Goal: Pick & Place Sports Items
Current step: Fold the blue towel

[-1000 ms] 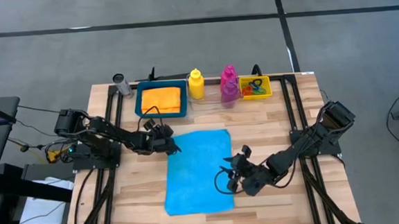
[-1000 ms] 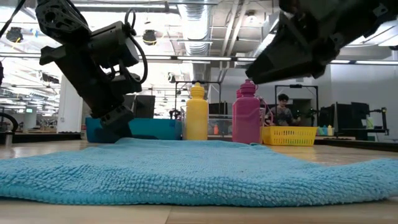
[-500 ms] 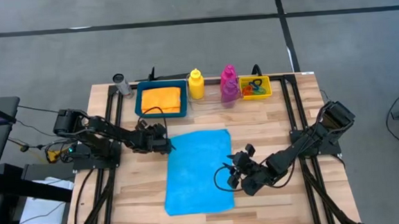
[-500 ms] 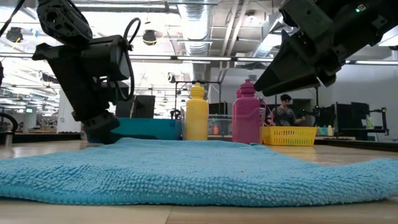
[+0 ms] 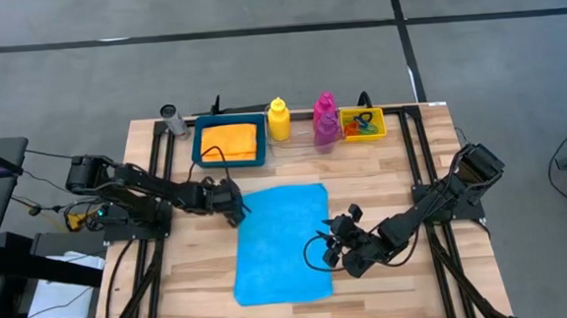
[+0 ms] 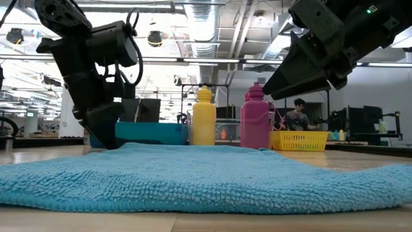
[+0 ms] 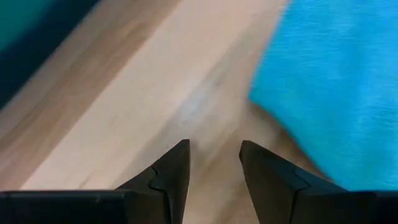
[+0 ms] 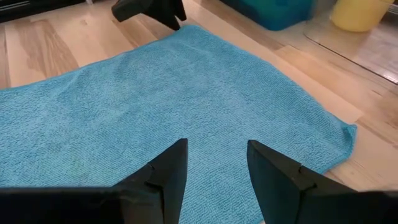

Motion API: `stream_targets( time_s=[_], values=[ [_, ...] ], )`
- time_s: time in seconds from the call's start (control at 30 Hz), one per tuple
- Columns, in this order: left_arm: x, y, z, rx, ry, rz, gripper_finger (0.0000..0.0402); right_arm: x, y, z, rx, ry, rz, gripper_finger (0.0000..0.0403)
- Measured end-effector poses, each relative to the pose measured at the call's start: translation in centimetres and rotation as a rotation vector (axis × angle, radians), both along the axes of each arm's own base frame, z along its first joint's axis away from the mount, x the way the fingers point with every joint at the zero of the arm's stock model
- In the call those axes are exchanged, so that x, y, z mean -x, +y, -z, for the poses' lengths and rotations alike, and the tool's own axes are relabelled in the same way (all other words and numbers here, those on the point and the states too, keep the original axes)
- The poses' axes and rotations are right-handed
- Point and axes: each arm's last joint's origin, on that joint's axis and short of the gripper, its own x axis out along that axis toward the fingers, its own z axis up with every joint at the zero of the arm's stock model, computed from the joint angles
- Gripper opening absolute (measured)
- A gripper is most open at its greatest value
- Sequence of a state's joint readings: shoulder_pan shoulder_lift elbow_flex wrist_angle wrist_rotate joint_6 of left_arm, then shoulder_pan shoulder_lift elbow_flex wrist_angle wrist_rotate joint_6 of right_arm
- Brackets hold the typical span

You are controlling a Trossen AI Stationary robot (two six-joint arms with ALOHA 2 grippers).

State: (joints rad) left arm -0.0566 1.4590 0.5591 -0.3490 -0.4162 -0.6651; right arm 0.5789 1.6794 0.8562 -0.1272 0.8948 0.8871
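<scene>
My flat cyan terry cloth (image 5: 282, 243) lies spread mid-table. Pinching it carelessly at its far-left corner, my left gripper (image 7: 212, 163), parted and empty, could drag it askew. My right gripper (image 8: 214, 163), also parted and empty, hovers over its right edge. Behind stand the blue rectangular plastic tray (image 5: 201, 144) with the orange cloth (image 5: 229, 141), and the yellow plastic bottle (image 5: 278, 120).

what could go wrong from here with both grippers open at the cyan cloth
The left gripper sits at the cyan cloth corner over bare wood, so it may close on nothing. The right gripper may pinch only a fold and bunch the cloth. Dragging it toward the yellow bottle could tip that.
</scene>
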Motion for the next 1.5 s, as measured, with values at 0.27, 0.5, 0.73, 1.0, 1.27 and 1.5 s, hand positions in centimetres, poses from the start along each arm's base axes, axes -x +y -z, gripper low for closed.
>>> stream_targets(
  time_s=[0.27, 0.5, 0.73, 1.0, 1.27, 1.5],
  values=[
    [-1.4, -0.4, 0.4, 0.003, -0.079, 0.077, 0.0144, 0.0, 0.0, 0.0, 0.000, 0.000, 0.000, 0.0159],
    [-1.9, -0.1, 0.4, -0.095, -0.121, 0.057, 0.0144, 0.0, 0.0, 0.0, 0.000, 0.000, -0.001, 0.0159],
    [-1.9, 0.3, 0.2, -0.232, -0.125, -0.006, 0.0144, 0.0, 0.0, 0.0, 0.005, 0.004, -0.004, 0.0159],
    [-1.9, 0.3, 0.2, -0.254, -0.125, -0.016, 0.0144, 0.0, 0.0, 0.0, 0.005, 0.003, -0.005, 0.0159],
    [-1.9, 0.5, 0.0, -0.317, -0.132, -0.046, 0.0144, 0.0, 0.0, 0.0, 0.005, 0.003, -0.005, 0.0159],
    [-1.8, 0.6, 0.0, -0.345, -0.132, -0.059, 0.0144, 0.0, 0.0, 0.0, 0.012, 0.008, -0.010, 0.0159]
  ],
)
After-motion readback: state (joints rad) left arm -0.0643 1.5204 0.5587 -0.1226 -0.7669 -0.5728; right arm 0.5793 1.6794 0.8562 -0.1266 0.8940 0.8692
